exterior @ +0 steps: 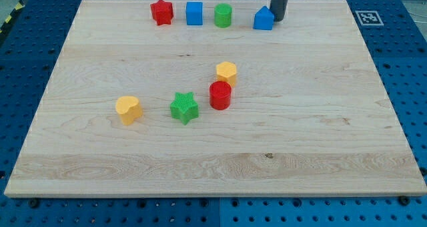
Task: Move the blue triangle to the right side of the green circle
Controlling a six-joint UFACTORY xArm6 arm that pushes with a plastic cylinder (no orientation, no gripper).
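Observation:
The blue triangle lies near the view's top edge of the wooden board, to the right of the green circle, with a gap between them. My tip stands at the triangle's right side, touching or almost touching it. The rod rises out of the view's top.
A blue cube and a red star stand left of the green circle in the same row. Mid-board lie a yellow hexagon, a red cylinder, a green star and a yellow heart. The board's top edge is close behind the row.

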